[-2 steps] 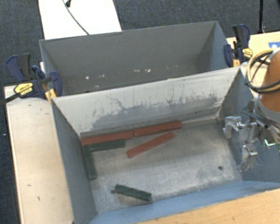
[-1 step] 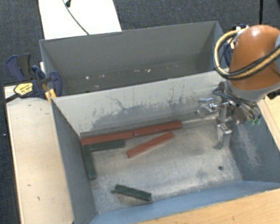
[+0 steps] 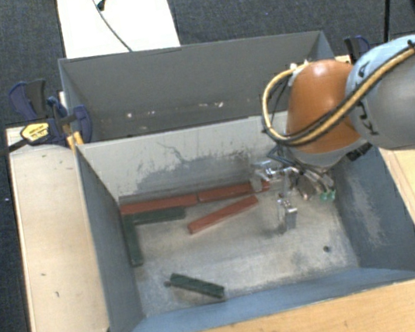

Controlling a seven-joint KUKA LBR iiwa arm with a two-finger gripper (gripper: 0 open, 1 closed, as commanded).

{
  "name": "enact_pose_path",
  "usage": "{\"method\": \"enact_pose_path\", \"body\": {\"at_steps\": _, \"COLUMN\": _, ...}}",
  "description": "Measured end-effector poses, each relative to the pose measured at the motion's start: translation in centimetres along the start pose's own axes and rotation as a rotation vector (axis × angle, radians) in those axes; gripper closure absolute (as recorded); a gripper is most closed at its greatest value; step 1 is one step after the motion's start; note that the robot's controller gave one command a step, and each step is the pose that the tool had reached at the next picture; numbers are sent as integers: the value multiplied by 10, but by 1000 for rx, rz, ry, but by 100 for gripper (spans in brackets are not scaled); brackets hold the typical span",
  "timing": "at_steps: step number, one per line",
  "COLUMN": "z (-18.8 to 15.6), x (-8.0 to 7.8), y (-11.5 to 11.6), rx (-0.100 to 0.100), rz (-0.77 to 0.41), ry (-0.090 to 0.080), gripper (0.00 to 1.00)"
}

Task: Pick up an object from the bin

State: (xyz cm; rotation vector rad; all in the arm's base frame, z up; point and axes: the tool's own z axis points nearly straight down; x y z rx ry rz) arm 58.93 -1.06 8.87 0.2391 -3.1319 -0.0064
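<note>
Grey metal bin (image 3: 110, 217) with steep walls and a scuffed, dusty floor. Reaching in from the right, the arm (image 3: 405, 100), thick and grey, with cables looped over the orange cover (image 3: 324, 106) at the wrist.

On the floor near the back wall, a row of red-brown bars (image 3: 189, 199) laid end to end, left to right. Just in front of it, a shorter red-brown bar (image 3: 223, 214), tilted, right end higher in the view. At the left, two dark green bars (image 3: 131, 243) set in an L below the row's left end. Near the front wall, well apart from the rest, a lone dark green bar (image 3: 198, 286), slanted.

Low over the right half of the floor, the gripper (image 3: 287, 217), tip above bare metal, just right of the tilted red-brown bar and close to the row's right end. Spread or pressed together: cannot tell. Touching either bar: cannot tell.
</note>
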Motion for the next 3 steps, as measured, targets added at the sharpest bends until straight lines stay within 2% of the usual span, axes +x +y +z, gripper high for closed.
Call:
{"method": "enact_pose_path", "body": {"at_steps": 1, "z": 19, "x": -7, "y": 64, "rx": 1, "rz": -164, "ry": 1, "gripper": 0}}
{"method": "enact_pose_path", "body": {"at_steps": 2, "z": 18, "x": -8, "y": 62, "rx": 3, "rz": -164, "ry": -2, "gripper": 100}}
{"method": "enact_pose_path", "body": {"at_steps": 3, "z": -113, "x": 12, "y": 62, "rx": 6, "rz": -186, "ry": -9, "gripper": 100}}
